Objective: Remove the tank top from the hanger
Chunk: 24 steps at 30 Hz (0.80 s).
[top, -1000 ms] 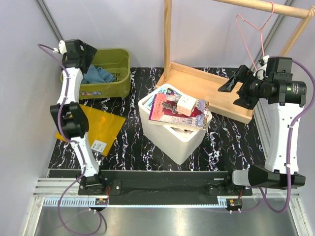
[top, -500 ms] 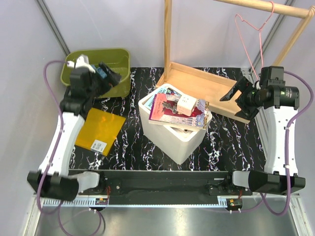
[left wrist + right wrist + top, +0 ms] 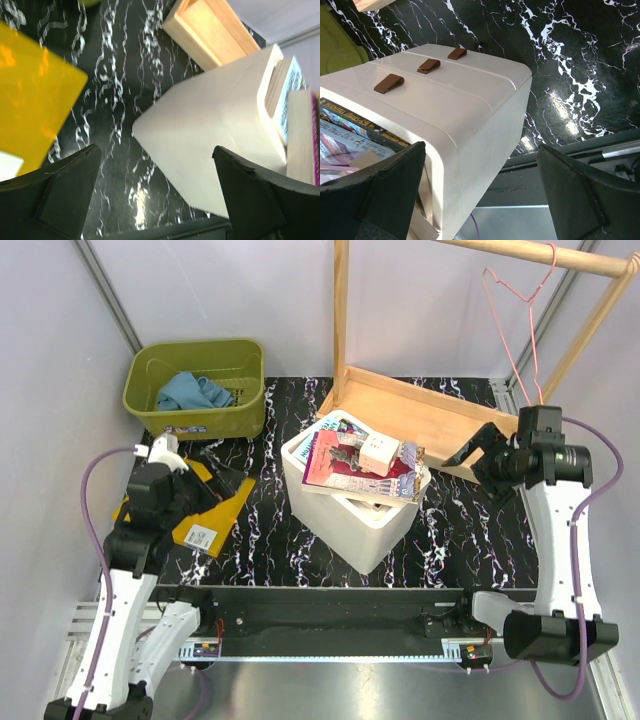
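From above only: shows tank top (image 3: 193,392) in green bin (image 3: 150,358), hanger (image 3: 520,315) bare on rail (image 3: 500,250). From wrists: shows white box (image 3: 210,130) past left tool (image 3: 155,150), right tool (image 3: 481,147), both spread wide.

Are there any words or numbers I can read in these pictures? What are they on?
No text here can actually be read.
Books in the white box: cover print too small.
White label on the yellow sheet: too small.
Sticker on the green bin: blurred.
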Tool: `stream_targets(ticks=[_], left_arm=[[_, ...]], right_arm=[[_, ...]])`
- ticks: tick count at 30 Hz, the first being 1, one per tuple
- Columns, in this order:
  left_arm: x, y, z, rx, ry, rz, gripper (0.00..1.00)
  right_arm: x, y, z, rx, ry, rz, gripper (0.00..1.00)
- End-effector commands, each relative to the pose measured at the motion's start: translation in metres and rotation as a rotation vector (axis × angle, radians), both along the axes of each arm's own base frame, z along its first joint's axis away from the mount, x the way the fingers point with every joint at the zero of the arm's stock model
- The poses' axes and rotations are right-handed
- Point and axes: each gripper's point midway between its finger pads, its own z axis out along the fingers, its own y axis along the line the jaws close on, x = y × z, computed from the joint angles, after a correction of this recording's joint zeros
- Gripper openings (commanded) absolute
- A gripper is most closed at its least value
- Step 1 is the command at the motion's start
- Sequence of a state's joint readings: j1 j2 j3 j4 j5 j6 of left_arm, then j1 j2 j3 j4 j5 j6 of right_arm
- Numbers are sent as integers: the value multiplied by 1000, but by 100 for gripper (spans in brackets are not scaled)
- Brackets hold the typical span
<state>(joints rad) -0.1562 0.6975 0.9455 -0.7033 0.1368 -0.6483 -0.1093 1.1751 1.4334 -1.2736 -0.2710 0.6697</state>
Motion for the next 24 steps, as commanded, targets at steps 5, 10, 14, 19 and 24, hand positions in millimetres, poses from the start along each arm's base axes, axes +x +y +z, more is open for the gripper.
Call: stream_targets(ticks=[5,10,14,19,24], left_arm=[[-35,-31,-46,-204,135,-96,99],[-35,-47,-58,-355,131,-122,99],[-40,-52,-81,-445,131,-112,99],[-47,-59,-106,-588,133,-104,99],[-53,-62,-102,-730,80,-106,99]], right_arm=[[-12,14,-27,83,-101,-28,100],[-22,27,-50,174,-134,-41,100],[-32,30,-58,186,-238,-46,100],[-45,35,-85,242,-248,-89,100],[-52,55,-99,401,-316,-62,100]])
